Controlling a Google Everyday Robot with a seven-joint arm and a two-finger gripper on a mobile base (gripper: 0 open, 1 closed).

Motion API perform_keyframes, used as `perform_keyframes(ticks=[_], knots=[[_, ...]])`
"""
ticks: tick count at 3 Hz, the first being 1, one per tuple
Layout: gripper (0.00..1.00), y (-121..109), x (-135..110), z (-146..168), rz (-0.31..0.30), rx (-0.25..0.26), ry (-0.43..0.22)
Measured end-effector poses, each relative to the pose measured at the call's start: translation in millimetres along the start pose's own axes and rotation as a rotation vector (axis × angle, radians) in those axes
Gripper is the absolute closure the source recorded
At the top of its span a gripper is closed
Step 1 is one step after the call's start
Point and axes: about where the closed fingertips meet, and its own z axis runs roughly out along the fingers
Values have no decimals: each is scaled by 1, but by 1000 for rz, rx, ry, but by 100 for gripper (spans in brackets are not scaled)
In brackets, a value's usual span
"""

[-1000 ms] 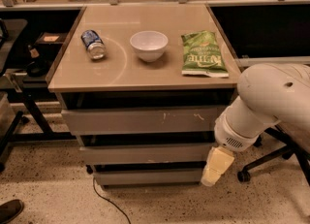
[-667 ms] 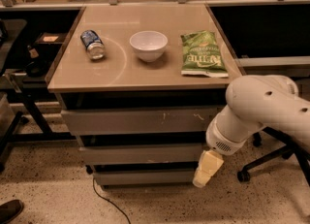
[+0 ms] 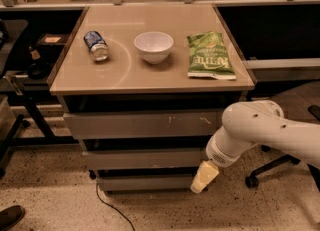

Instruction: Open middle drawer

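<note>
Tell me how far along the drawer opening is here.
Done: nothing yet; the middle drawer looks closed, no interior showing. In hand: the end effector hangs by that drawer's lower right corner; contact is unclear. Left: get a hold on the front and pull it out.

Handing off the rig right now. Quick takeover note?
Gripper: low at the cabinet's right front, tip just below the right end of the middle drawer; contact unclear.
Middle drawer: looks shut, between the scratched top drawer and the bottom drawer.
Done: drawer not yet opened.
Left: catch the handleless front and pull it out.
On top: can on its side, bowl, chip bag.
</note>
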Motion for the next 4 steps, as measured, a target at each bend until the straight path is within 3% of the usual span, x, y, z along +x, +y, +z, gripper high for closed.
perform_keyframes(ticks=[1, 3, 4], knots=[[0, 1, 0, 1, 1, -1, 0], [0, 4, 0, 61, 68, -41, -68], [0, -14, -13, 96, 79, -53, -129]])
